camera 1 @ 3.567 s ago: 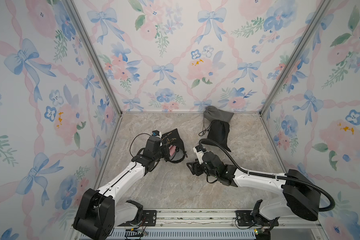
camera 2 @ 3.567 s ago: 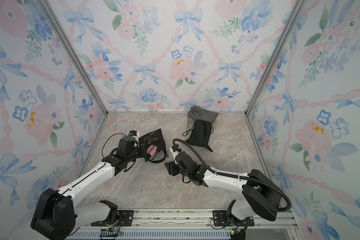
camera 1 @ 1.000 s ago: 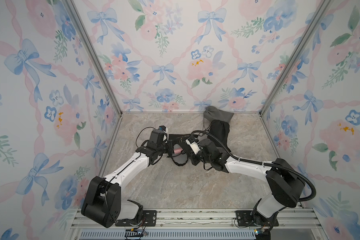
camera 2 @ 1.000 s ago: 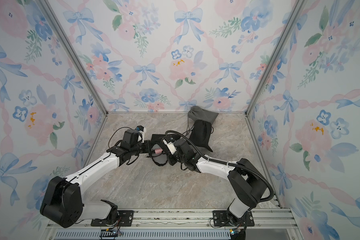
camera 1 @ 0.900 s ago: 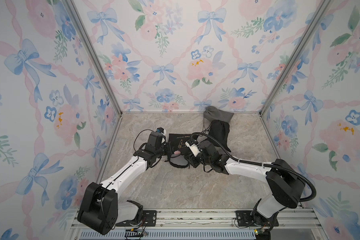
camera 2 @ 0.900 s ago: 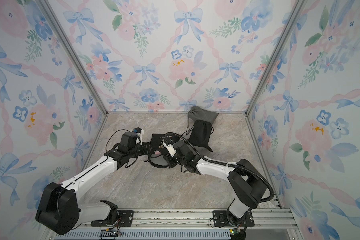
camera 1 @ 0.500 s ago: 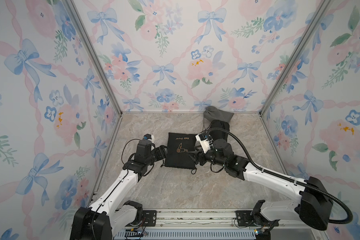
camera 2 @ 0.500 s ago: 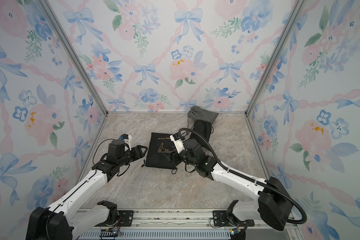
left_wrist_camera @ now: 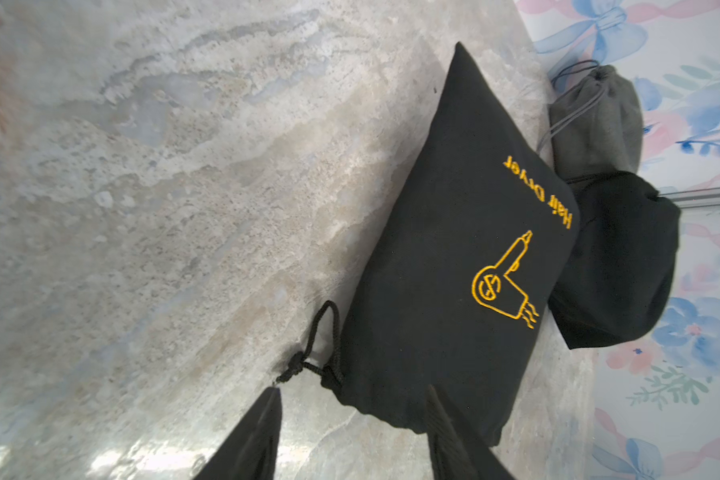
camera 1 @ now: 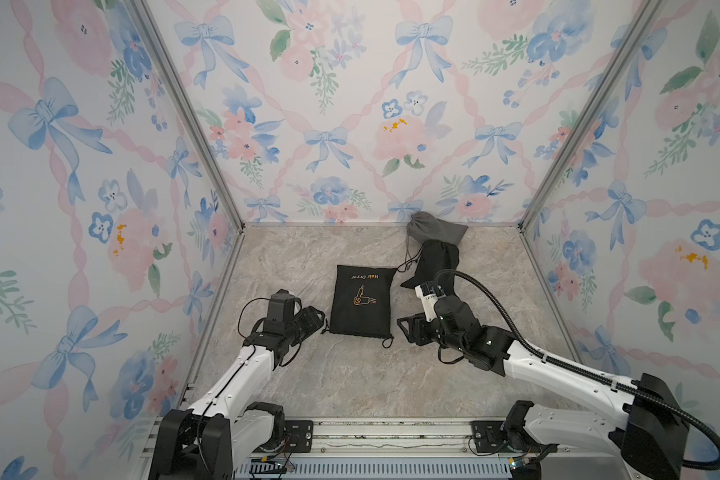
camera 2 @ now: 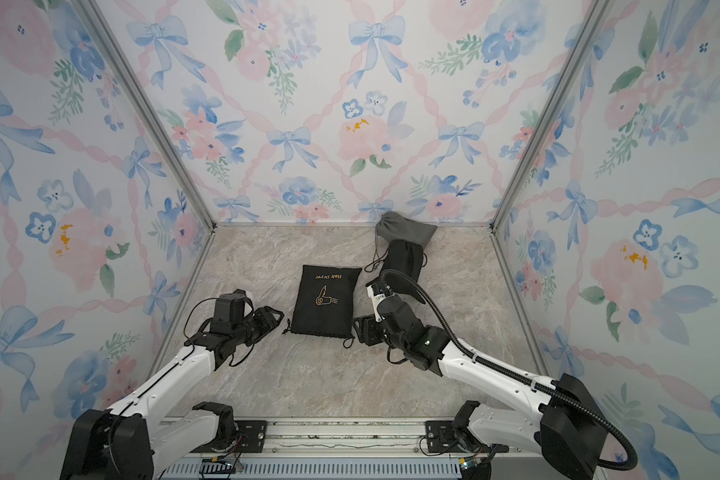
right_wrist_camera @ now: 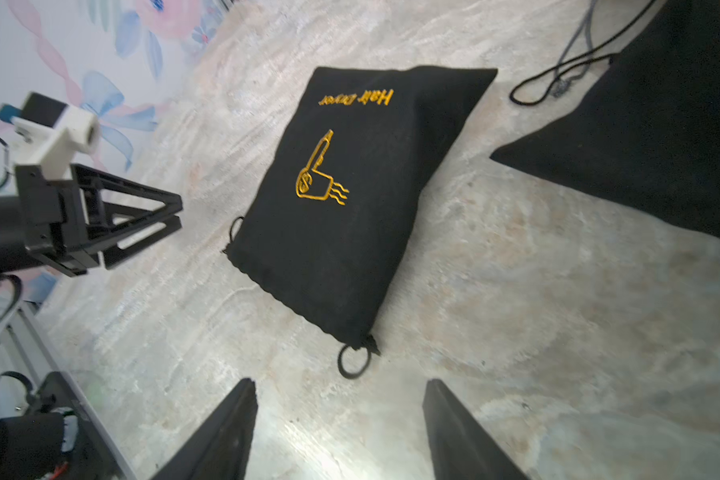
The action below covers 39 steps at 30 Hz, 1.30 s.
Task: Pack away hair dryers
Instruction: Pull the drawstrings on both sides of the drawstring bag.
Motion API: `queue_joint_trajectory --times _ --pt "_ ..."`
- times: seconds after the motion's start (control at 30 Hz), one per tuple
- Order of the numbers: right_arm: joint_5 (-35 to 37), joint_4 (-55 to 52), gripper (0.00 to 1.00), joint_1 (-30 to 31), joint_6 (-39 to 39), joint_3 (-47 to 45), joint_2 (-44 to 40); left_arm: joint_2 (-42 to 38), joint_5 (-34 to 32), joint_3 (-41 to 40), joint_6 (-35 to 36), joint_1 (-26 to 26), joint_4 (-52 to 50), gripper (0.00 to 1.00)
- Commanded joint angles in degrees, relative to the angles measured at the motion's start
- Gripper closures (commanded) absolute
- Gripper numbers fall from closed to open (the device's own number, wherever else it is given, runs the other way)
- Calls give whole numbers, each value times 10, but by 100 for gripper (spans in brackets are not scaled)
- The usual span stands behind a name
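Both my pincers stand at the drawn-shut, gathered edge of the black pouch [camera 1: 362, 301] with the gold print, one at each corner. My left pincer [camera 1: 317, 320] is half open and holds nothing. Its tips sit just short of the pouch's knotted cord [left_wrist_camera: 304, 365] without touching it. My right pincer [right_wrist_camera: 339, 380] is spread wider, also empty, just beside the cord loop [right_wrist_camera: 352, 361] at the other corner.

I cannot see any hair dryer itself. The pouch lies puffed, with its mouth closed.

Beyond the pouch's far right corner a second black pouch [camera 1: 435, 257] lies near, with a grey pouch [camera 1: 437, 232] behind it. The stone floor [camera 1: 350, 374] is bare on the pouch's gathered side and along its left edge.
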Motion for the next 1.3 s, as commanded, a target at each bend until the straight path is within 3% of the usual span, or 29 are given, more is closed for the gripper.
queue_joint_trajectory --times 0.0,0.33,0.67,0.93,1.27 --pt "27 -46 34 7 -46 10 11 24 -37 19 2 3 -24 48" --pt "38 -16 35 17 -134 -1 31 66 -88 49 -121 -13 -24 52" --pt "9 106 35 25 -247 -57 45 149 -144 104 -263 -92 -66 56" --pt "-10 160 37 26 -265 -64 83 184 -173 151 -309 -104 -118 56" --pt "-18 175 38 22 -259 -71 96 237 -160 180 -339 -116 -158 54"
